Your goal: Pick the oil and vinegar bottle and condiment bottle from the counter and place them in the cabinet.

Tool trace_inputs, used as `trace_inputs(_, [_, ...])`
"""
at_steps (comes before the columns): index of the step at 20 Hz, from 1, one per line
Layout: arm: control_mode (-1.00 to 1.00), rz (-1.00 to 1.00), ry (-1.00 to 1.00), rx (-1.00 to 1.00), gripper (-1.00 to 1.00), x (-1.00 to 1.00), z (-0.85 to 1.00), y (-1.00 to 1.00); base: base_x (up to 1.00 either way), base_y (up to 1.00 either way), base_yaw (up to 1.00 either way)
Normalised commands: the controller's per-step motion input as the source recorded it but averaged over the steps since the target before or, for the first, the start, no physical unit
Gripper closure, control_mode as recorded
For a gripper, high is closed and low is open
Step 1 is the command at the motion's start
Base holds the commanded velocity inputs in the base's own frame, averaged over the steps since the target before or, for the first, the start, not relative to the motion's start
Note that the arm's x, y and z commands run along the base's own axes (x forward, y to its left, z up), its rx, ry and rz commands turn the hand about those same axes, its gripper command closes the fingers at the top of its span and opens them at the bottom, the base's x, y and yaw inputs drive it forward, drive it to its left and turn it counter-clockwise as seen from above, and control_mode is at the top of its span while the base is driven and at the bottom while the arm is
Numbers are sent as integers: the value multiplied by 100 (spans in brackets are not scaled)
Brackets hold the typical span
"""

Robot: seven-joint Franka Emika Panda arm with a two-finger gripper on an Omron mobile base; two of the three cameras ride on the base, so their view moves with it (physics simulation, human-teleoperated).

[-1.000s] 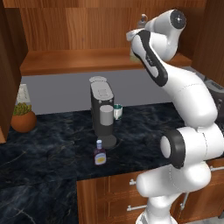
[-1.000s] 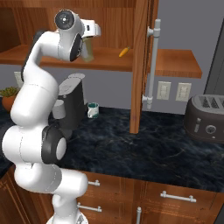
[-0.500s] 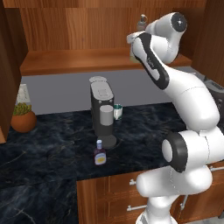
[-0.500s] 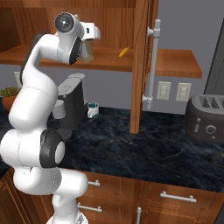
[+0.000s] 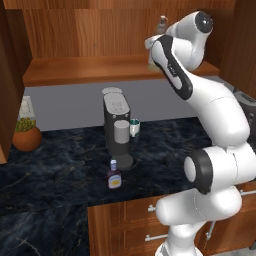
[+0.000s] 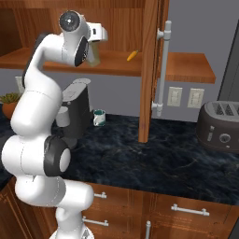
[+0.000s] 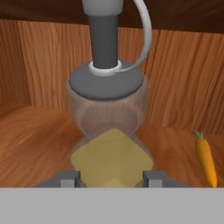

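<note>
The oil and vinegar bottle (image 7: 111, 153), clear with pale yellow liquid and a grey pourer top, stands upright on the cabinet shelf (image 7: 35, 140). My gripper (image 7: 111, 177) is shut on its body, one fingertip (image 7: 68, 177) on each side. From the base views the hand reaches into the cabinet (image 5: 85, 70), with the bottle's lower part just under it and the pourer top (image 5: 162, 22) above the wrist. The condiment bottle (image 5: 114, 176), small and dark with a white cap, stands on the counter (image 5: 60, 180) in front of the coffee machine, far below the gripper.
A carrot (image 7: 205, 159) lies on the shelf to the bottle's right. A dark coffee machine (image 5: 117, 127), a small mug (image 5: 134, 128) and a potted plant (image 5: 25, 135) are on the counter. The open cabinet door (image 6: 149, 70) and a toaster (image 6: 219, 126) are on the right.
The fingers have closed in onto the oil and vinegar bottle. The hand has shifted only slightly at the shelf; the condiment bottle has not moved.
</note>
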Motion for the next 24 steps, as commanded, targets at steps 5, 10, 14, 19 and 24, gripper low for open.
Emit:
trace_inputs(5, [-100,0,0,0,-100,20,-24,-9,0,0,0])
trace_inputs(10, [-100,0,0,0,-100,1,-9,-4,0,0,0])
trace_inputs(14, [-100,0,0,0,-100,-4,-1,0,0,0,0])
trace_inputs(19, [-100,1,-5,0,-100,-59,1,0,0,0,0])
trace_inputs(24, [-100,1,-6,1,-100,-91,0,0,0,0,0])
